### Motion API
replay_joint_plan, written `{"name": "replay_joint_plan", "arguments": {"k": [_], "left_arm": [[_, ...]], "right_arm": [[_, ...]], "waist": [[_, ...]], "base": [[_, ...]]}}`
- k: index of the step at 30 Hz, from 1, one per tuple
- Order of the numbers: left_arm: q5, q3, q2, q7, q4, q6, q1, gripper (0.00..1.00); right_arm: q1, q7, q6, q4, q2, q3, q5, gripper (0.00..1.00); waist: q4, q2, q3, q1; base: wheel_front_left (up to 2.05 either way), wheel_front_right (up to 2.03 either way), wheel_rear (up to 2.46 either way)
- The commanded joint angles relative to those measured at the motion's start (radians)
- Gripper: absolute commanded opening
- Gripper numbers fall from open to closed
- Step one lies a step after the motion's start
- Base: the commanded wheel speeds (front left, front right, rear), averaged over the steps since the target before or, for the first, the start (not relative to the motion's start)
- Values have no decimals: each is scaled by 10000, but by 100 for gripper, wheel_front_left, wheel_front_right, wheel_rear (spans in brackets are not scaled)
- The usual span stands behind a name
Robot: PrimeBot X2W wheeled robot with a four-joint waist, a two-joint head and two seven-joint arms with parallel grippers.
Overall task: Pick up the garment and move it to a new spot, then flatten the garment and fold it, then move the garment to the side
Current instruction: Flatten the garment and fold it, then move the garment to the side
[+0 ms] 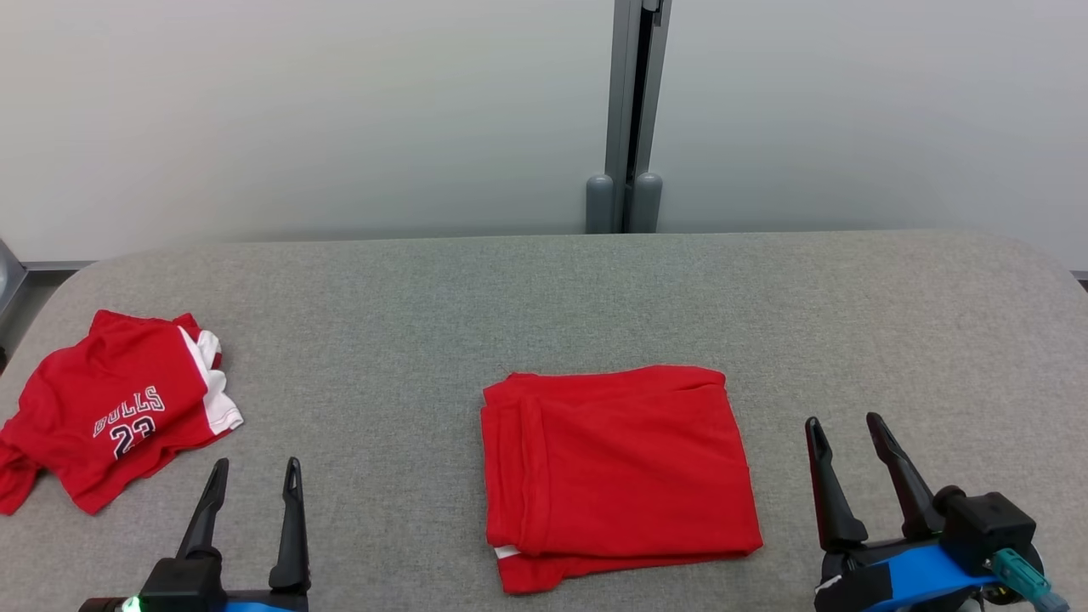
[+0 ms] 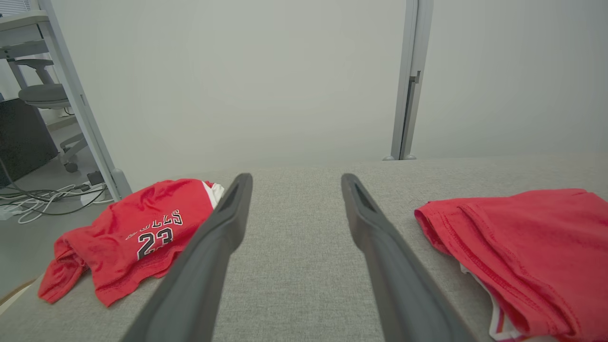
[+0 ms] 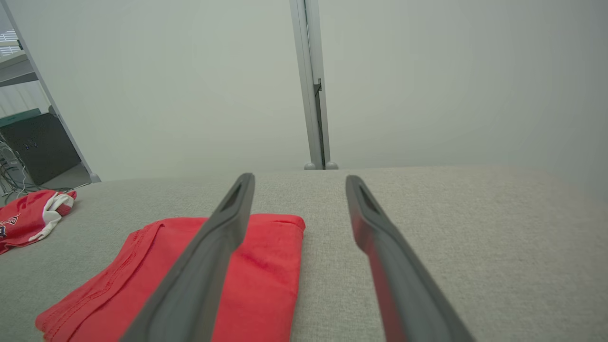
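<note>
Right, looking down from the head camera, I've got the folded red garment (image 1: 616, 476) lying flat in the middle of the grey table (image 1: 425, 297), nearer my edge than the far one. It's a neat rectangle with a sliver of white trim showing at its lower left corner. My left gripper (image 1: 257, 466) sits low on the left with its 2 dark fingers spread apart and only bare tabletop between them. It's off the cloth, and a strip of table separates it from the garment's left edge. My right gripper (image 1: 844, 421) is on the other side, just beside the garment's right edge, fingers likewise spread and holding nothing (on its wrist camera 1 finger overlaps the red cloth in the picture, but I can't tell whether it touches). Through the left wrist camera I get the garment's stitched, folded edges off to the right. To the left there's a second red piece, a crumpled jersey (image 1: 110, 408) with white lettering and the number 23. It lies at the table's left end, well apart from the folded one. Behind the table is a pale wall (image 1: 297, 110) with a grey upright post (image 1: 629, 110) running down to the table's far edge.
</note>
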State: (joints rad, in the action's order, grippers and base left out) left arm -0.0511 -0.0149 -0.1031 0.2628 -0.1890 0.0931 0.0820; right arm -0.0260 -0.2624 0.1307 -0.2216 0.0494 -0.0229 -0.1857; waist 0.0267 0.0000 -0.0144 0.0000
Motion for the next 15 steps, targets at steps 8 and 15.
{"name": "replay_joint_plan", "arguments": {"k": [8, 15], "left_arm": [[51, -159, 25, 28, 113, -10, -119, 100], [141, -198, 65, 28, 185, -2, -46, 100]], "right_arm": [[138, -34, 1, -138, 22, -9, -20, 100], [148, -34, 1, -191, 22, 26, -53, 100]], "waist": [[-41, 0, 3, 0], [-19, 0, -16, 0]], "base": [[0, 0, 0], [0, 0, 0]]}}
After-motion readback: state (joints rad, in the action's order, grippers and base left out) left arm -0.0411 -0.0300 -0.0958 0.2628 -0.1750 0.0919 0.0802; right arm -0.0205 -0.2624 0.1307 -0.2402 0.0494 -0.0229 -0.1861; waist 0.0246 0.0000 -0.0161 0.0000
